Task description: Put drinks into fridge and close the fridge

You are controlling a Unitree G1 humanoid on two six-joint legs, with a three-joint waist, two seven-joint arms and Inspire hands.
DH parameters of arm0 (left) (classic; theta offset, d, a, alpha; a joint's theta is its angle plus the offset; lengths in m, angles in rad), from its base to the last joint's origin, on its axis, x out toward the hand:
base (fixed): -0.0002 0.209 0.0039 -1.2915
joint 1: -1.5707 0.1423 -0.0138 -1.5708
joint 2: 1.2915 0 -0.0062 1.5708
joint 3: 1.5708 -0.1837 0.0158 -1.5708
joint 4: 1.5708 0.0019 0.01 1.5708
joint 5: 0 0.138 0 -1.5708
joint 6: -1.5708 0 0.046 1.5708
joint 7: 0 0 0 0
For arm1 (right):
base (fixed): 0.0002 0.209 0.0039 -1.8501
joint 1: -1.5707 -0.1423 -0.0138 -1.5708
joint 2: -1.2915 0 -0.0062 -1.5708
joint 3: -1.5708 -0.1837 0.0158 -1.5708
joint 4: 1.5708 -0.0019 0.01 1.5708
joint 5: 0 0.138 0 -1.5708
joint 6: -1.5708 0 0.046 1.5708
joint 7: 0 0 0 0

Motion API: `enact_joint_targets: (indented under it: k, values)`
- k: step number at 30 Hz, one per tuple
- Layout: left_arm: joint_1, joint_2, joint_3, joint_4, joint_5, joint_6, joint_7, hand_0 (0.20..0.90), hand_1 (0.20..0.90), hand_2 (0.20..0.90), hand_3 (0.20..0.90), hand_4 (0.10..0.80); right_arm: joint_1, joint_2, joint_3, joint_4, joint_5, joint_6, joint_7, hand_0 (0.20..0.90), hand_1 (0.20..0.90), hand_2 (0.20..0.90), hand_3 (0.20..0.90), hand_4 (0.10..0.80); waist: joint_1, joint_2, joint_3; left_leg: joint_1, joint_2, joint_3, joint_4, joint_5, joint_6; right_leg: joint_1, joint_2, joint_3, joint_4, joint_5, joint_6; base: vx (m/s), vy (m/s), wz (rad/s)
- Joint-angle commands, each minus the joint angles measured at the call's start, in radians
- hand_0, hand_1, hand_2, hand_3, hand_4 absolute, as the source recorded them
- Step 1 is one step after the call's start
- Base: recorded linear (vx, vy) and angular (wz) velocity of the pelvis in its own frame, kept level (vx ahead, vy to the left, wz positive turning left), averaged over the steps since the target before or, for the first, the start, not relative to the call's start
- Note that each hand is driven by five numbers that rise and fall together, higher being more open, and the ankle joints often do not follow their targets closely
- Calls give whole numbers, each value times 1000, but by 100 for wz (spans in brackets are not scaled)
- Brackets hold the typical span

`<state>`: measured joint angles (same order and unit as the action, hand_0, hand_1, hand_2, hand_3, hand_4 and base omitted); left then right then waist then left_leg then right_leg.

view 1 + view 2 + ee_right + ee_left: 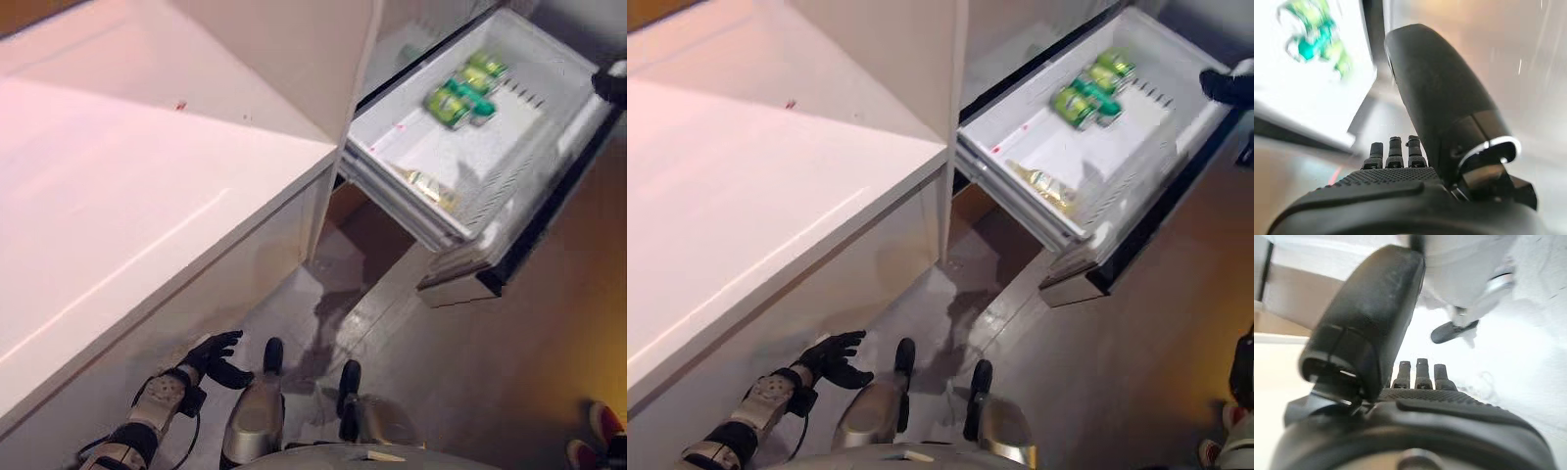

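The fridge's white drawer (431,145) stands pulled out at the upper right. Green cans (465,88) lie together at its back, and they also show in the right wrist view (1317,34). A clear bottle (431,188) lies near the drawer's front wall. My right hand (1225,86) is at the drawer's far right edge, beside the cans; in its own wrist view (1396,176) the fingers are straight and hold nothing. My left hand (217,360) hangs low by the white cabinet's side, open and empty, fingers relaxed (1420,377).
A wide white counter (127,196) runs along the left up to the fridge. The drawer's dark-edged front panel (549,215) juts out over the grey floor. A person's red shoes (598,436) stand at the lower right.
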<state>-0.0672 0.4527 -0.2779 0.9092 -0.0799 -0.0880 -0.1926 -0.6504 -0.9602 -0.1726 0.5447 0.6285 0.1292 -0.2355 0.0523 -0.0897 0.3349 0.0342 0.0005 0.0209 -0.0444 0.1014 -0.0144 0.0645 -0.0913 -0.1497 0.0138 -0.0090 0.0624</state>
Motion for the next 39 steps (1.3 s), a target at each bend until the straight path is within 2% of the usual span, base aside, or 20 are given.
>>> enact_joint_targets:
  k: [1,3,8,12,15,21,29,31,32,33,34,39]
  values:
    - [29,-42,-57,54,6,-12,-1,900,900,900,900,800,65,7,-23,-46,126,-178,-71,900,900,900,900,800,-26,43,-171,46,-48,64,82,-210,51,-18,70,-13,109,-101,-17,28,8,-22]
    - [23,-52,-65,70,4,-11,-2,900,900,900,900,800,92,72,-48,-36,206,-191,-75,900,900,900,900,800,-32,49,-178,54,-50,70,102,-227,56,-12,64,-8,121,-108,-17,36,0,-11]
    - [18,-64,-71,79,-14,6,-7,900,900,900,900,800,138,165,-65,-43,299,-242,-62,900,900,900,900,800,-36,54,-170,38,-59,73,213,-283,72,-17,48,4,183,-136,-30,58,-13,-19]
    - [23,-75,-70,73,-36,23,6,900,900,900,900,800,154,214,-71,-60,366,-272,-45,900,900,900,900,800,-25,52,-120,-33,-64,63,393,-370,92,-57,21,-9,304,-181,-58,5,-13,-2]
    - [20,-84,-64,60,-64,37,38,900,900,900,900,800,136,227,-70,-57,426,-269,-56,900,900,900,900,800,-10,56,-63,-125,-73,52,529,-418,113,-133,4,-19,437,-217,-78,-88,-7,3]
    - [17,-92,-49,29,-116,31,84,900,900,900,900,800,62,228,-49,-7,513,-234,-66,900,900,900,900,800,11,70,15,-251,-85,52,700,-471,140,-265,-16,-25,639,-277,-111,-115,12,9]
    - [23,-91,-36,-2,-169,7,125,900,900,900,900,800,-45,196,35,90,472,-189,38,900,900,900,900,800,41,98,86,-358,-107,42,784,-461,145,-390,-44,-41,791,-312,-135,-55,56,0]
    - [24,-88,-33,-13,-182,5,127,900,900,900,900,800,-70,187,58,106,453,-179,66,900,900,900,900,800,47,106,97,-369,-109,40,781,-452,144,-405,-46,-43,802,-313,-137,-10,58,3]
    - [26,-88,-29,-20,-188,3,128,900,900,900,900,800,-88,180,77,109,441,-178,78,900,900,900,900,800,51,111,103,-367,-114,31,785,-471,138,-408,-43,-33,817,-337,-130,-38,55,7]
    - [27,-88,-28,-25,-192,1,129,900,900,900,900,800,-97,176,84,109,433,-181,83,900,900,900,900,800,54,115,111,-380,-112,37,777,-442,141,-421,-48,-45,813,-314,-139,41,53,7]
    - [29,-88,-28,-29,-197,1,130,900,900,900,900,800,-110,174,96,110,420,-180,90,900,900,900,900,800,57,118,112,-375,-118,28,784,-464,137,-420,-45,-35,829,-339,-131,-39,59,-3]
    - [39,-85,-23,-46,-215,-11,123,900,900,900,900,800,-187,164,166,93,367,-192,162,900,900,900,900,800,79,131,130,-394,-126,17,762,-434,126,-443,-50,-48,846,-342,-134,-2,34,1]
